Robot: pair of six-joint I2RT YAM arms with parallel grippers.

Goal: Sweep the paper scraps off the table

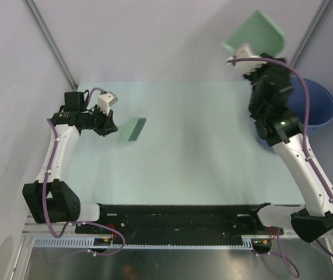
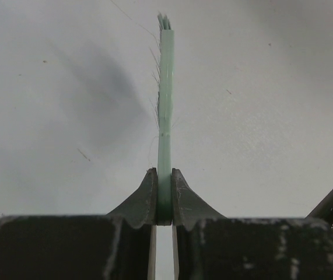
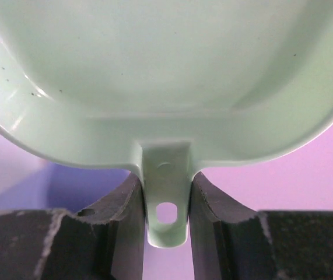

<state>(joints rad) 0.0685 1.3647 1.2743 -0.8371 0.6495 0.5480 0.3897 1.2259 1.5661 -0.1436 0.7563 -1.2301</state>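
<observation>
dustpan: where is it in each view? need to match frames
Top external: dustpan at upper right, raised, held by the right tool.
Left wrist: not in it; only the brush shows.
Right wrist: dustpan fills the upper half, its handle tab clamped in the tool.
Shared landmark: blue bucket, at the right edge from above; likely the blurred blue patch at lower left in the right wrist view.

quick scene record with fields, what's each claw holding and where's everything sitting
left claw: shut on the brush, which is over the left side of the table
right claw: shut on the handle of the dustpan, pan raised past the far right corner
bucket: blue, off the table's right edge, partly behind the right arm
paper scraps: none visible on the table in the top view
</observation>
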